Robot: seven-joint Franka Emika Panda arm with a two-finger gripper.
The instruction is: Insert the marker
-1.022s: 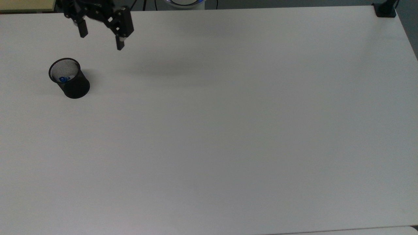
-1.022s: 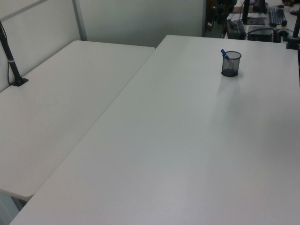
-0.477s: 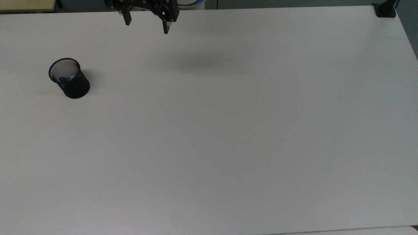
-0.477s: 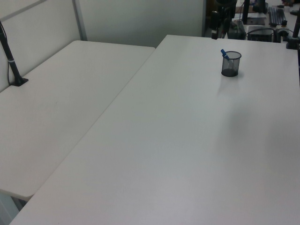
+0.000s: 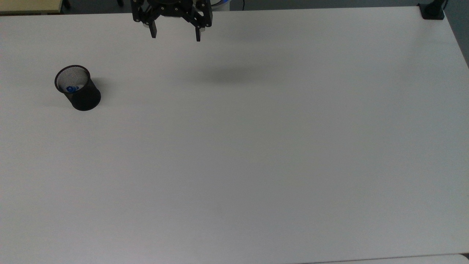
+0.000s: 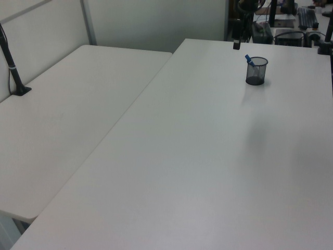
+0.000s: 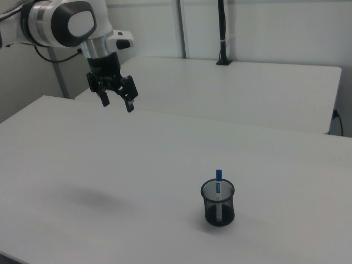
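The marker (image 7: 219, 177) stands inside the black mesh cup (image 7: 218, 208), its blue end poking just above the rim. From above, the marker (image 5: 70, 88) is a blue spot inside the cup (image 5: 78, 94) at the top view's left. In the left view the marker (image 6: 250, 60) leans in the cup (image 6: 256, 74). My gripper (image 5: 176, 36) hangs open and empty high over the table's far edge, well to the right of the cup in the top view. The right view shows the gripper (image 7: 116, 102) up and to the left of the cup.
The cup stands on a broad white table (image 5: 256, 146). A second white table (image 6: 67, 114) adjoins it on the left view's left. A black post clamp (image 5: 432, 11) sits at the top view's far right corner.
The open gripper has travelled rightward along the top view's far edge, away from the cup. Cup and marker have stayed put.
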